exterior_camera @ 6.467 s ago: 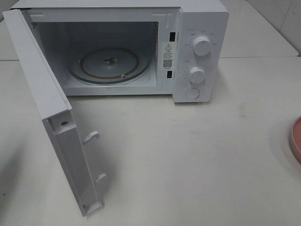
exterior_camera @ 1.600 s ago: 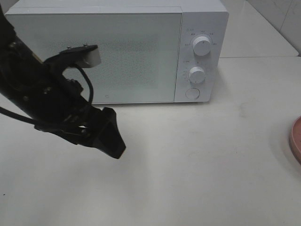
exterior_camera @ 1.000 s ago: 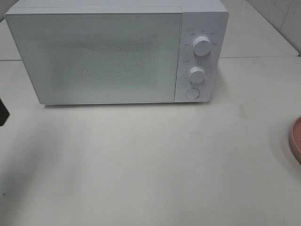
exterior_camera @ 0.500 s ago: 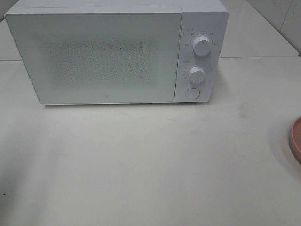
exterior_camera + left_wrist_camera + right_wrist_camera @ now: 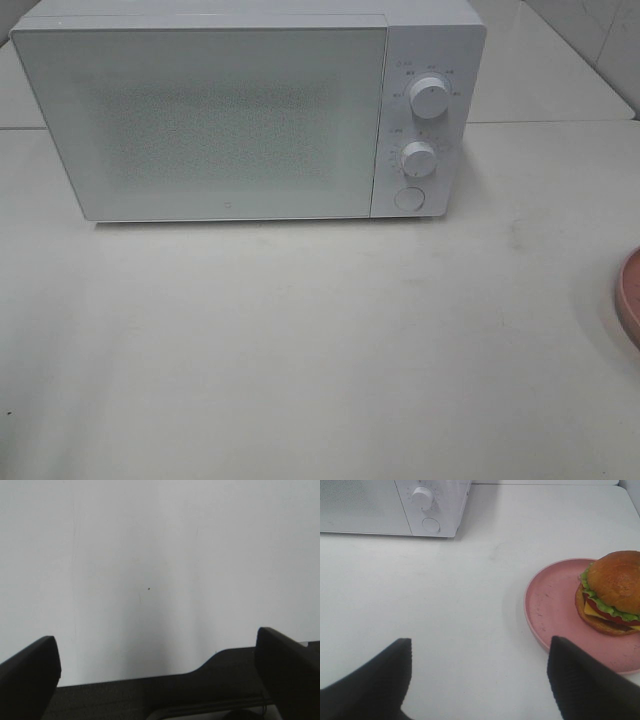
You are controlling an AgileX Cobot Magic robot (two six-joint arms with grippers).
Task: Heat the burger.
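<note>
The burger (image 5: 612, 592) shows only in the right wrist view: a glossy brown bun with green lettuce, lying on a round pink plate (image 5: 550, 605). My right gripper (image 5: 479, 642) is open with nothing between its fingers, standing back from the plate. The white microwave (image 5: 220, 120) stands at the back of the table with its door shut. My left gripper (image 5: 155, 640) is open over bare white table. Neither arm appears in the exterior high view, where only the plate's edge (image 5: 630, 295) shows at the right border.
The microwave's panel carries two round knobs (image 5: 428, 97) (image 5: 419, 158) and a round button (image 5: 409, 198). Its lower right corner (image 5: 435, 510) also shows in the right wrist view. White tabletop (image 5: 330, 340) spreads in front of it.
The microwave door, open several seconds ago, is now shut. My left arm has drawn back off the left edge of the exterior high view. Nothing has moved in the last half second.
</note>
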